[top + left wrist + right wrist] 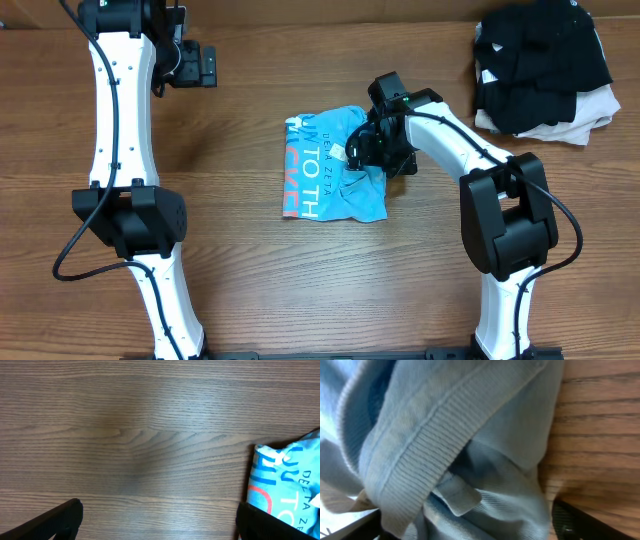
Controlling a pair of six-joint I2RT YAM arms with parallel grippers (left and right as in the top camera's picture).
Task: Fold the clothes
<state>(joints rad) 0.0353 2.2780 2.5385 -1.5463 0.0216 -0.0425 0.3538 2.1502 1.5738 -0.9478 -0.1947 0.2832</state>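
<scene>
T-shirt (335, 165) bunched at frame centre
Light blue, lettering up, on desk (300, 290); right fingers (585, 522) apart, cloth between them; left fingers (50, 522) apart, upper left, well clear

**Three cameras, one shared T-shirt**

The overhead camera looks straight down on the whole worktop (250, 290), with the light blue T-shirt (335, 165) mid-frame. The left wrist camera looks down on the worktop from nearer, catching the T-shirt (287, 480) at its right edge. The right wrist camera sits very close, and the T-shirt (445, 435) fills most of its frame.
</scene>
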